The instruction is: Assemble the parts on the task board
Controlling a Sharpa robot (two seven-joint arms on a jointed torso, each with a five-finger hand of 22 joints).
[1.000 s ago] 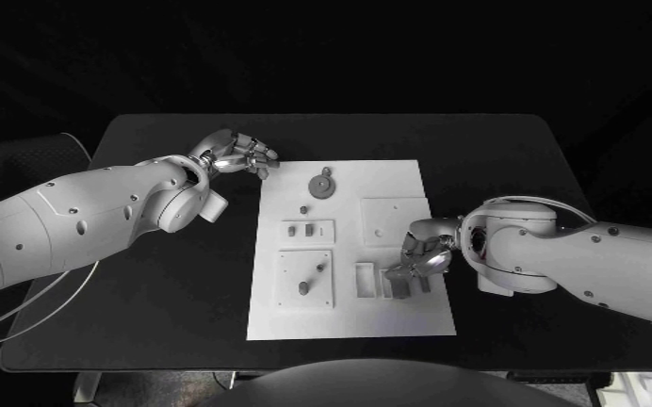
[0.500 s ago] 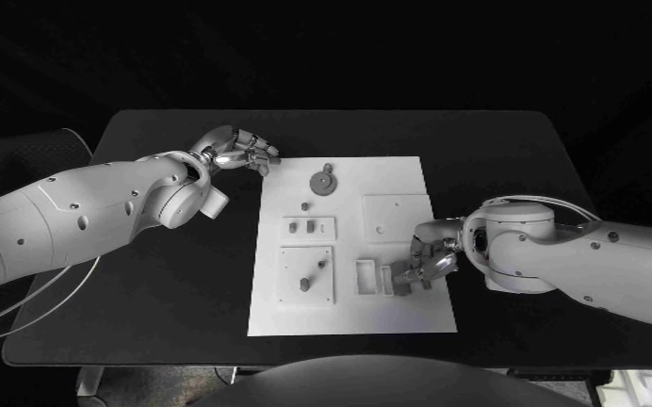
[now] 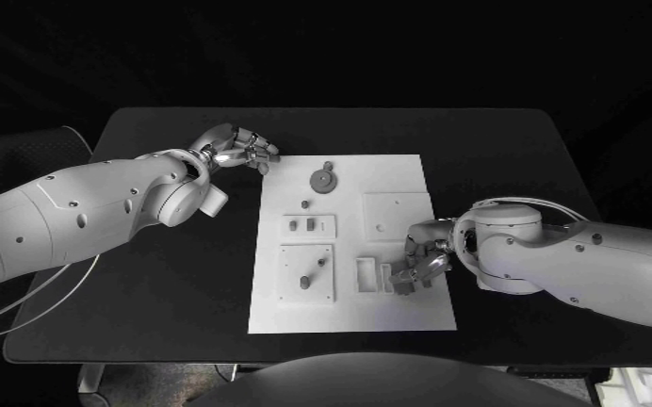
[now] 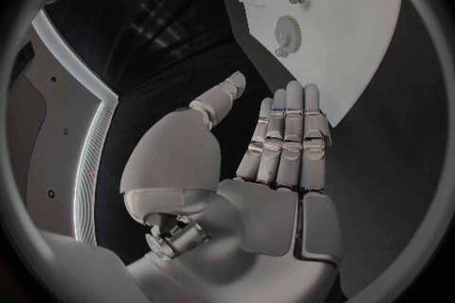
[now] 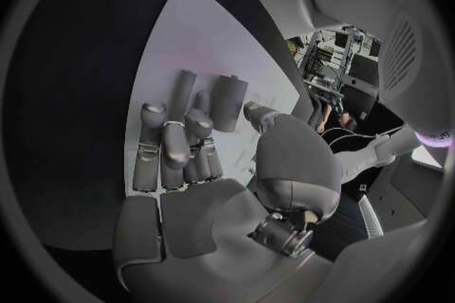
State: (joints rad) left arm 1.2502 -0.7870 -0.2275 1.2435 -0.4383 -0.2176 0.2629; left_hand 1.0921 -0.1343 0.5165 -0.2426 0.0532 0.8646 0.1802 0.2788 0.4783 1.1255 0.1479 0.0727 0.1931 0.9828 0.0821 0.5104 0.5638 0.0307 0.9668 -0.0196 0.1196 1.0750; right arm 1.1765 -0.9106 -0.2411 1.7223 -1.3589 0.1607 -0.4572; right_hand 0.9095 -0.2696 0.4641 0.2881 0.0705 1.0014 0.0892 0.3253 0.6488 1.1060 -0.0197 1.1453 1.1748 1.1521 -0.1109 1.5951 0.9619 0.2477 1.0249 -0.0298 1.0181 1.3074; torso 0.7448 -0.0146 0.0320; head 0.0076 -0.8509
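Both hands are over a black desk [image 3: 163, 313] with a white task board [image 3: 394, 322] lying flat in its middle.

On the left, the robot's left hand [image 3: 239, 153] hovers at the board's far left corner, its fingertips reaching over it. Seen from the left wrist camera, this hand [image 4: 275, 144] has its fingers straight and pressed side by side, the thumb standing off to one side, and nothing in it.

On the right, the robot's right hand [image 3: 418, 261] sits low over the near right part of the board, fingers bent downward. Seen from its own wrist camera, the right hand [image 5: 185, 148] has its fingers bent, with two grey cylinder-shaped parts [image 5: 227, 102] near the fingertips, on the white board. From overhead, a small grey part shows at its fingertips, beside a small rectangular white holder [image 3: 366, 275].

Other parts rest on the board. A grey round gear-like piece [image 3: 323, 182] lies near the far edge. Two small grey blocks [image 3: 310, 227] stand in a raised white plate at the left middle. A grey pin [image 3: 310, 278] lies on a square plate nearer the front left. A plain white square plate [image 3: 397, 216] sits at the right middle.
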